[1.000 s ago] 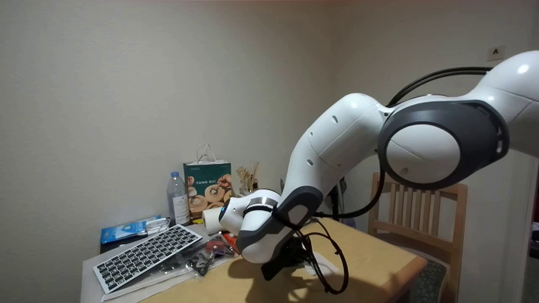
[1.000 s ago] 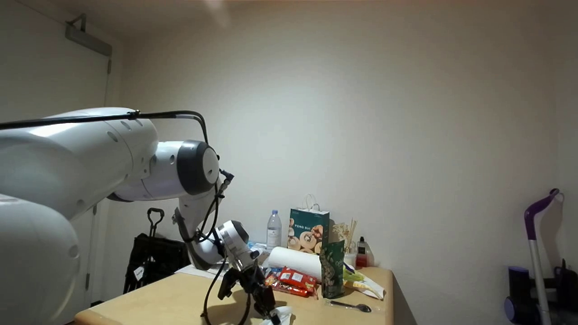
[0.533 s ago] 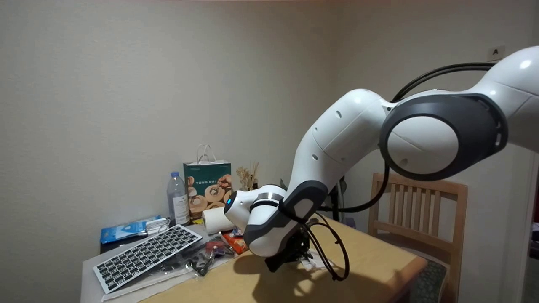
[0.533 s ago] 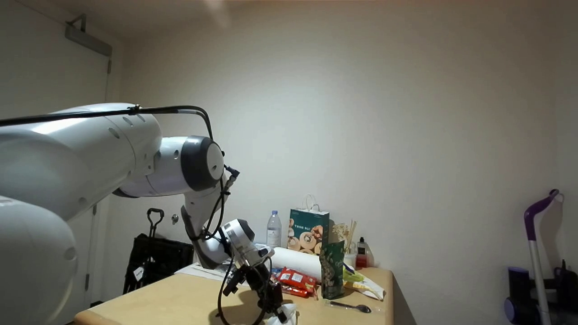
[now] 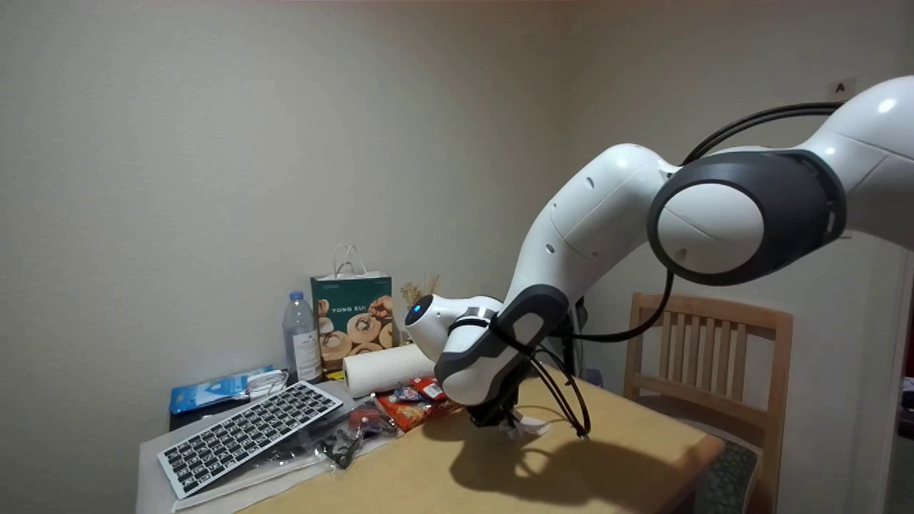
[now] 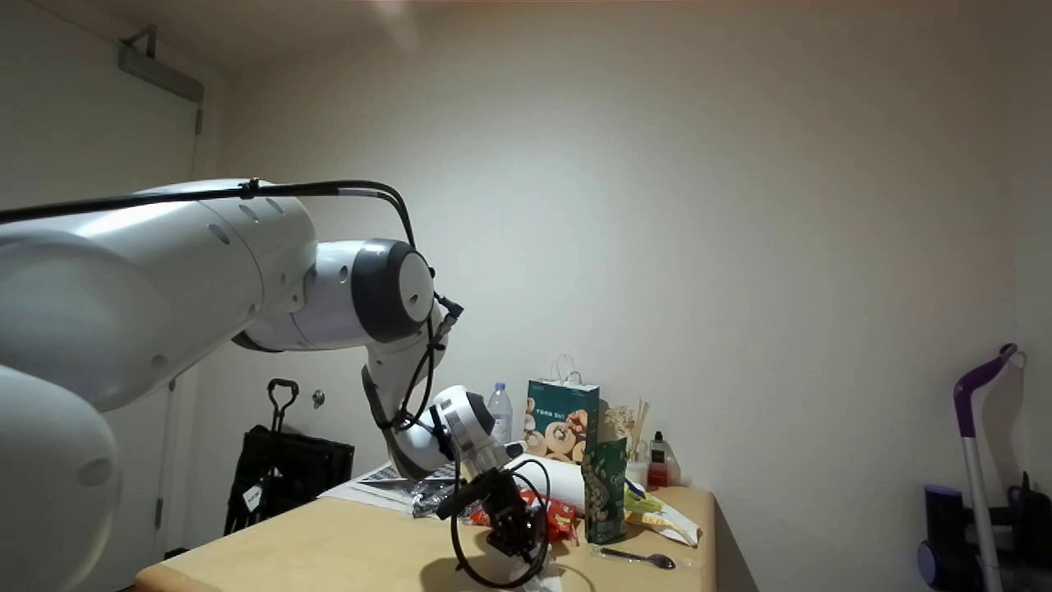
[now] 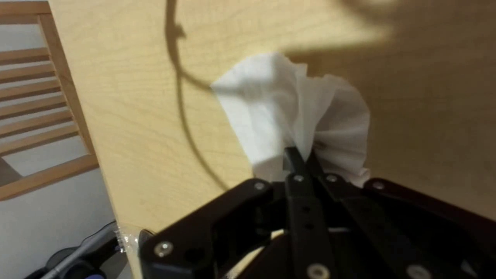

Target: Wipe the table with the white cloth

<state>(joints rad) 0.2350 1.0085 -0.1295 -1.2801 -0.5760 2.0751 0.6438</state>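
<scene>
1. Wrist view: the black two-fingered hand (image 7: pixel 304 157) is drawn in narrow, its tips pinching the thin, crumpled white cloth (image 7: pixel 267 100), which fans out ahead of them over the pale, wood-grained desk (image 7: pixel 131 131). I judge the grasp made and the wiping stroke in hand; how firmly the cloth bears down cannot be told.

2. In an exterior view, the tips are out of sight, but a scrap of the cloth shows low at the desk, near some glossy red-and-orange plastic snack packets (image 5: pixel 414 412). The next move likely calls for a flat sweep away from these, perhaps toward the light wooden slatted chair (image 5: pixel 714 314), with the grip firm.

3. In an exterior view, the grip cannot be read; the cloth shows at the bottom edge. A black, long-handled spoon (image 6: pixel 648 560) lies nearby and a dark-green pouch (image 6: pixel 606 491) stands just beside it, so any stroke that way should, I think, stop short.
</scene>
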